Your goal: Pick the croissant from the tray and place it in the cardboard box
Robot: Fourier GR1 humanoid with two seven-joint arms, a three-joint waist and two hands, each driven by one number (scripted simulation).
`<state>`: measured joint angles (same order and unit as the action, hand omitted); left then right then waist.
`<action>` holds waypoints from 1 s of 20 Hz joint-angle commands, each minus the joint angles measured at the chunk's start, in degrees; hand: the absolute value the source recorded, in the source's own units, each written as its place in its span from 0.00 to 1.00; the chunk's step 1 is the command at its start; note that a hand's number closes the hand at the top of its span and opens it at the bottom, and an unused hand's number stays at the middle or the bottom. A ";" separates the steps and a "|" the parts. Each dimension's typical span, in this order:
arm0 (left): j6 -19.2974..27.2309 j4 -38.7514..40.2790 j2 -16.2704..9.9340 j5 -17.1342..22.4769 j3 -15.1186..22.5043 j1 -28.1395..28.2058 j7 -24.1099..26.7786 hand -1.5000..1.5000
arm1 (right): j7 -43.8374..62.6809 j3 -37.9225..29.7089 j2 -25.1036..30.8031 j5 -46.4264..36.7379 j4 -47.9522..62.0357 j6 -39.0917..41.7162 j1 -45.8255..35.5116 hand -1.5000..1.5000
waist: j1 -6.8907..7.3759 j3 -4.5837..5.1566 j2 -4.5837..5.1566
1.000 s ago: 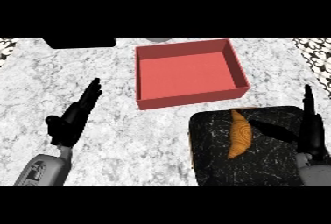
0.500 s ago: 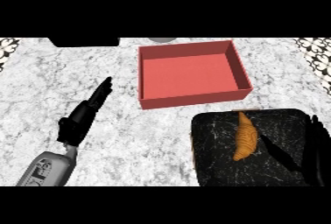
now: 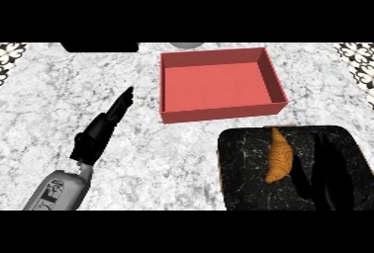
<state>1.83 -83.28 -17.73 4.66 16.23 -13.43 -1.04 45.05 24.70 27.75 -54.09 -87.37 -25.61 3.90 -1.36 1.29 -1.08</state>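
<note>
Since a second ago the right robot hand [image 3: 321,170], fingers straight, has slid onto the tray [image 3: 241,148] beside the croissant [image 3: 280,157], ungrasped; left robot hand [image 3: 102,131] rests open.

Grey-veined marble counter [image 3: 146,163]; matt red box [image 3: 219,84]; black speckled stone-like tray [image 3: 248,188].

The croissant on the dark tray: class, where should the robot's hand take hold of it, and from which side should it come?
Probably across its thick middle, from above. The croissant lies flat on the tray, long axis running near to far, its ends tapering to points. The right hand is just to its right over the tray, so closing across the narrow width there looks easiest before carrying it to the red box.
</note>
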 commanded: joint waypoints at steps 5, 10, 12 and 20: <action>0.05 -0.67 1.49 0.01 0.75 -0.71 -1.45 0.50 | 28.93 6.30 -11.02 -9.44 -15.54 24.73 -8.46 0.00 | 1.26 -0.81 0.61; 1.01 -3.27 2.14 -1.53 1.56 -0.38 -2.95 0.50 | 36.52 7.08 -19.47 -14.53 -17.35 35.41 -13.73 0.00 | 1.66 -1.15 0.88; -0.31 -3.13 0.95 -0.77 0.32 0.17 -1.89 0.50 | 37.76 9.49 -23.02 -18.18 -15.83 35.39 -12.41 0.00 | 1.63 -1.16 0.89; -0.64 -4.67 1.26 -0.46 -0.84 0.21 -3.60 0.50 | 33.29 1.38 -27.53 -19.34 -11.06 37.88 -10.54 0.00 | 1.34 -1.26 1.00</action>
<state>1.40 -86.79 -16.23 3.89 16.38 -12.63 -3.28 67.85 27.07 3.61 -71.86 -99.92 7.17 -7.03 0.13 0.11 -0.11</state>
